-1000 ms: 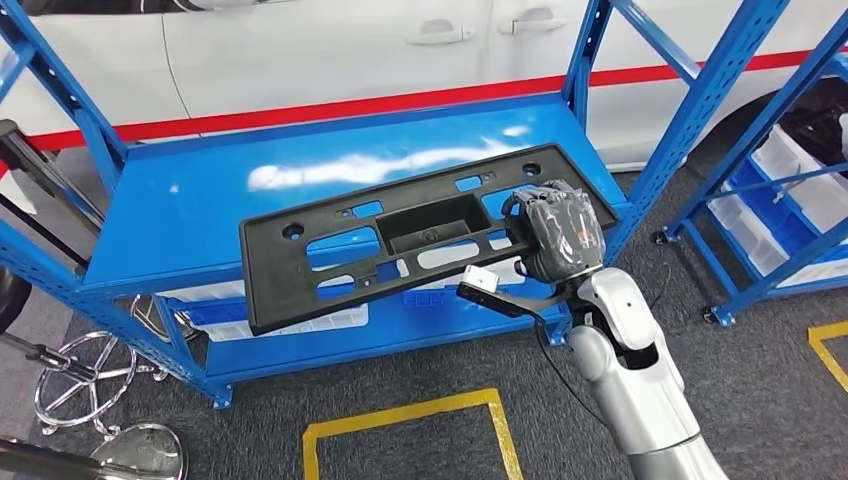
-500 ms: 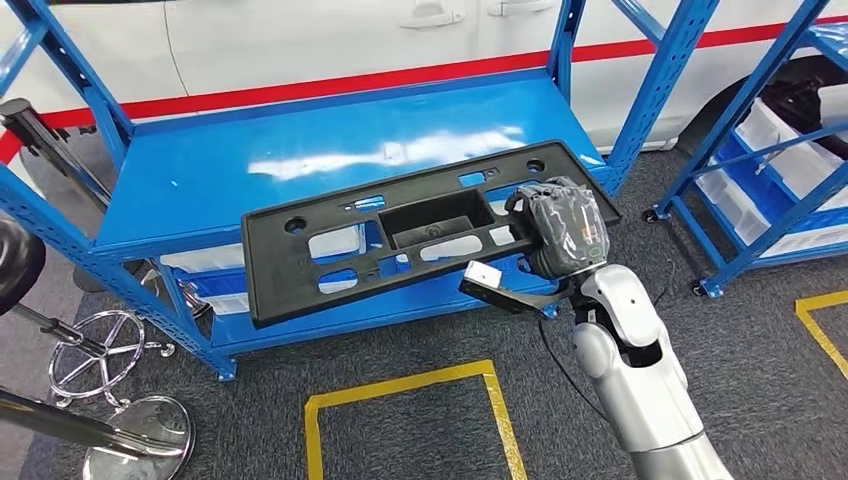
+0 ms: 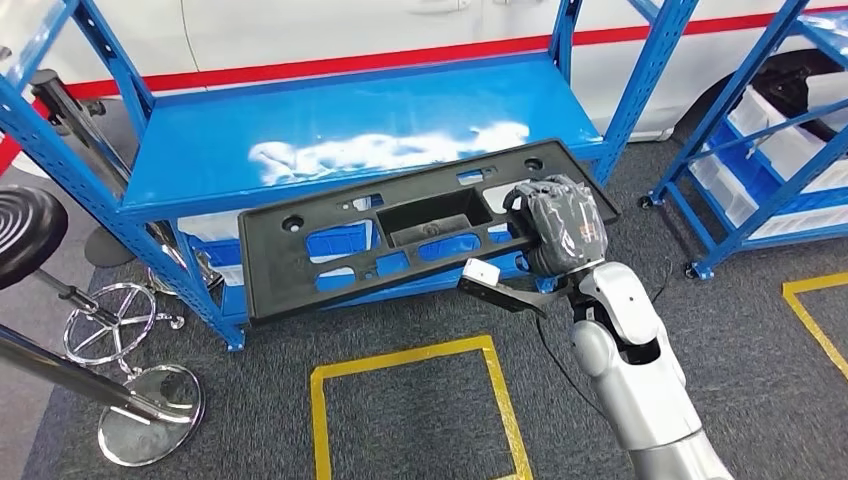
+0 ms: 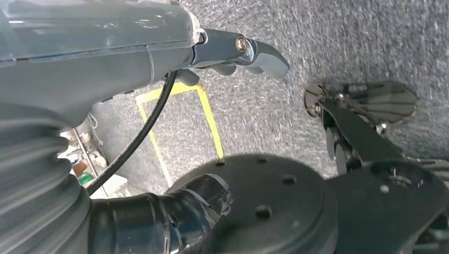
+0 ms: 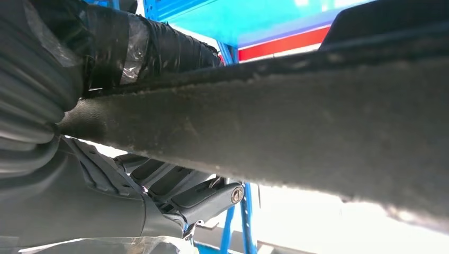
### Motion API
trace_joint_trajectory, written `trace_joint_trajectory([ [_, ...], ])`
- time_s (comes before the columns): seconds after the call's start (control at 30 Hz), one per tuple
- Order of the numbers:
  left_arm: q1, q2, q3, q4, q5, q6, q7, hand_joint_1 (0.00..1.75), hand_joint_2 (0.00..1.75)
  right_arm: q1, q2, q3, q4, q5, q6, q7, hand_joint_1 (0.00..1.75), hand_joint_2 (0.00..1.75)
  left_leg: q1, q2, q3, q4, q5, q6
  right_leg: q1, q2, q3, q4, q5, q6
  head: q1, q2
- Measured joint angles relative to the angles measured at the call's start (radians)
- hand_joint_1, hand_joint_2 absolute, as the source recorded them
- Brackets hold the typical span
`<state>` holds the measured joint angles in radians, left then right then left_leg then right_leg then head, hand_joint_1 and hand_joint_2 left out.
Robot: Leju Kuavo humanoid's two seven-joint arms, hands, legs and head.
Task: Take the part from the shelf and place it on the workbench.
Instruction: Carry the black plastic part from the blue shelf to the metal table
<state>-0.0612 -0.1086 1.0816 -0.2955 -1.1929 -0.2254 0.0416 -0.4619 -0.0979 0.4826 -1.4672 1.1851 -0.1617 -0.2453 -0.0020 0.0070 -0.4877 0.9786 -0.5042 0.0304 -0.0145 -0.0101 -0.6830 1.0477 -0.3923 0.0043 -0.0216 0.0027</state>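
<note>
Carry step in hand: the right robot hand (image 3: 558, 226) is clamped on the right end of the black plastic mounting panel (image 3: 400, 235) — a long, flat moulding with one deep rectangular recess at centre and several cut-outs through it. Head view shows the panel held out level in front of the blue shelf rack (image 3: 330, 125), its far edge overlapping the shelf's front lip; whether it touches that lip or is just clear of it cannot be told. Right wrist view confirms the grasp: the taped dark thumb lies over one face of the panel edge and the grey fingers lie under it. The left robot hand (image 4: 233, 50) hangs low over the grey carpet, fingers apart, holding nothing. No desk visible in these views, so the placing half of the task is judged not yet begun. Next move likely calls for keeping the panel level on a one-ended grip — long lever, it may sag or twist — while turning to find the desk. Count: one panel, two blue shelf racks (second one (image 3: 745, 150) at right with white bins), one black stool (image 3: 30, 225), two yellow floor squares (image 3: 410, 400).
</note>
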Motion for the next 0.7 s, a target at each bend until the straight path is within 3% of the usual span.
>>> trace_joint_trajectory([
  [0.03,-0.001,0.000,0.000,0.000,0.000,0.000,0.000,0.00,1.75,-0.001,0.000,0.000,0.000,-0.001,0.001,0.000,1.75,1.75,0.002,0.003,-0.010,-0.005,0.015,0.008,0.000,0.002,-0.010,0.026,-0.037,0.004,0.000,0.000],
  [0.1,-0.001,-0.001,0.000,-0.001,-0.001,-0.001,0.000,0.00,1.75,-0.001,-0.001,0.000,0.000,-0.001,0.002,0.002,1.75,1.75,0.003,0.006,-0.038,-0.003,0.039,0.018,-0.001,0.005,-0.036,0.133,-0.141,0.009,0.000,0.000],
  [0.13,0.000,-0.001,0.000,-0.001,-0.001,-0.001,0.000,0.00,1.75,-0.001,-0.001,0.000,0.000,-0.001,0.003,0.002,1.75,1.75,0.002,0.007,-0.055,0.002,0.049,0.019,-0.001,0.005,-0.047,0.196,-0.175,0.012,0.000,0.000],
  [0.17,0.001,0.000,0.001,-0.002,-0.001,-0.001,0.000,0.00,1.75,-0.001,-0.001,0.000,0.000,-0.001,0.003,0.002,1.75,1.75,0.001,0.007,-0.074,0.008,0.059,0.019,-0.001,0.005,-0.050,0.245,-0.184,0.014,0.000,0.000],
  [0.23,0.001,0.000,0.001,-0.002,-0.002,-0.002,0.000,0.00,1.75,-0.001,-0.002,0.000,0.000,-0.001,0.004,0.003,1.75,1.75,0.001,0.007,-0.112,0.024,0.075,0.016,-0.003,0.005,-0.015,0.257,-0.140,0.017,0.000,0.000],
  [0.27,0.001,0.000,0.001,-0.003,-0.002,-0.003,0.001,0.00,1.75,-0.002,-0.002,0.000,0.000,-0.001,0.005,0.003,1.75,1.75,0.001,0.006,-0.129,0.033,0.081,0.013,-0.005,0.005,0.026,0.216,-0.115,0.017,0.000,0.000],
  [0.3,0.001,0.000,0.001,-0.003,-0.003,-0.003,0.001,0.00,1.75,-0.004,-0.002,0.000,0.000,-0.001,0.005,0.003,1.75,1.75,-0.001,0.006,-0.145,0.042,0.087,0.009,-0.005,0.005,0.074,0.154,-0.108,0.016,0.000,0.000],
  [0.37,0.002,0.000,0.001,-0.003,-0.004,-0.004,0.002,0.00,1.75,-0.008,-0.001,0.000,-0.001,-0.002,0.006,0.003,1.75,1.75,-0.002,0.005,-0.165,0.055,0.100,-0.001,-0.001,0.007,0.148,0.039,-0.130,0.008,0.000,0.000],
  [0.4,0.003,0.000,0.001,-0.003,-0.004,-0.005,0.003,0.00,1.75,-0.010,-0.001,0.000,-0.002,-0.002,0.007,0.003,1.75,1.75,-0.003,0.005,-0.171,0.056,0.108,-0.006,0.003,0.008,0.161,0.010,-0.141,0.002,0.000,0.000],
  [0.47,0.007,0.000,0.002,-0.003,-0.004,-0.006,0.003,0.00,1.75,-0.013,-0.002,0.000,-0.002,-0.003,0.010,0.005,1.75,1.75,-0.002,0.004,-0.180,0.053,0.122,-0.017,0.003,0.006,0.150,-0.005,-0.128,-0.013,0.000,0.000],
  [0.5,0.007,0.000,0.002,-0.003,-0.004,-0.006,0.003,0.00,1.75,-0.015,-0.002,0.000,-0.002,-0.003,0.012,0.005,1.75,1.75,-0.001,0.002,-0.189,0.060,0.108,-0.022,0.001,0.004,0.141,-0.008,-0.117,-0.022,0.000,0.000],
  [0.57,0.007,0.000,0.002,-0.003,-0.004,-0.007,0.003,0.00,1.75,-0.019,-0.001,0.000,-0.002,-0.003,0.015,0.006,1.75,1.75,0.003,0.000,-0.213,0.129,0.029,-0.031,-0.003,0.001,0.119,-0.013,-0.094,-0.039,-0.001,0.000],
  [0.63,0.007,0.000,0.002,-0.003,-0.004,-0.007,0.003,0.00,1.75,-0.020,-0.001,0.000,-0.002,-0.003,0.016,0.007,1.75,1.75,0.007,0.000,-0.240,0.255,-0.060,-0.038,-0.001,0.000,0.094,-0.011,-0.075,-0.045,-0.001,0.000],
  [0.67,0.007,0.000,0.003,-0.003,-0.004,-0.008,0.003,0.00,1.75,-0.020,-0.001,0.000,-0.002,-0.003,0.016,0.008,1.75,1.75,0.008,0.000,-0.245,0.307,-0.077,-0.040,0.000,-0.001,0.081,-0.010,-0.065,-0.045,-0.001,0.000],
  [0.7,0.007,0.000,0.003,-0.003,-0.005,-0.008,0.003,0.00,1.75,-0.020,-0.001,0.000,-0.002,-0.003,0.016,0.009,1.75,1.75,0.008,0.000,-0.236,0.333,-0.071,-0.041,0.000,-0.001,0.068,-0.008,-0.056,-0.044,-0.001,0.000],
])
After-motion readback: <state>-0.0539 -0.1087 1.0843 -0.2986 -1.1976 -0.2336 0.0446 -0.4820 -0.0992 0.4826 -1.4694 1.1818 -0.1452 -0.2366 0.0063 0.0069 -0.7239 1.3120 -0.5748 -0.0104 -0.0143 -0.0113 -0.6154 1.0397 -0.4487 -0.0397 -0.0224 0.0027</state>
